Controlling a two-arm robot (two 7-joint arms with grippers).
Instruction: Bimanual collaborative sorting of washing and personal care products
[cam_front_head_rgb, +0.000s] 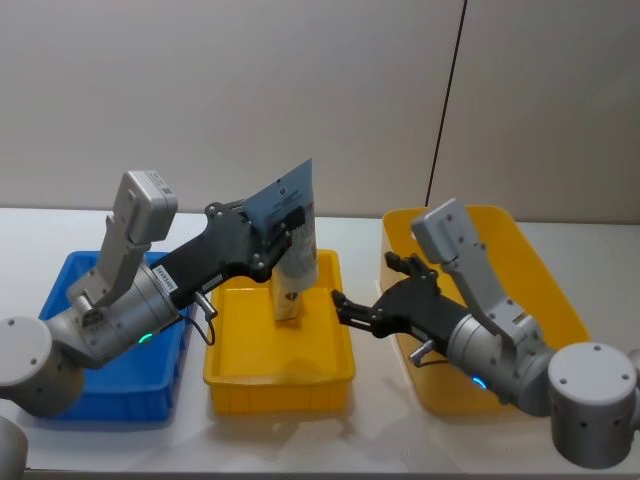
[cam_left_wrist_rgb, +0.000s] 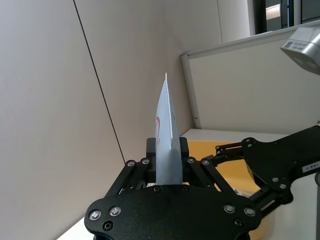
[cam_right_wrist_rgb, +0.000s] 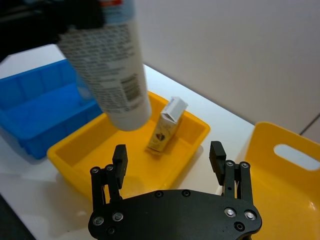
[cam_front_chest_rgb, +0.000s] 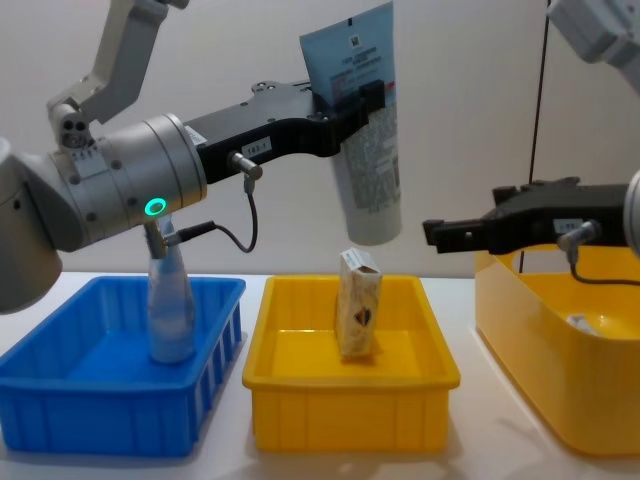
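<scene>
The left end effector (cam_front_chest_rgb: 355, 100) is clamped on the flat crimped end of a pale blue squeeze tube (cam_front_chest_rgb: 368, 170), which hangs cap-down with its printed text facing the chest camera. The tube is in the air over the middle yellow tub (cam_front_chest_rgb: 350, 415), its cap just above a small cream carton (cam_front_chest_rgb: 358, 315) and not touching it. That carton stands upright inside the tub, its dark diamond logo showing on the front. A clear bluish bottle (cam_front_chest_rgb: 170, 310) stands upright in the blue crate (cam_front_chest_rgb: 60, 400) on the robot's left. The right end effector (cam_right_wrist_rgb: 168, 150) is spread open and holds nothing; it hovers near the right side of the middle tub, beside the larger yellow tub (cam_front_chest_rgb: 540, 390). All three containers rest on the white tabletop (cam_front_head_rgb: 380, 430)
</scene>
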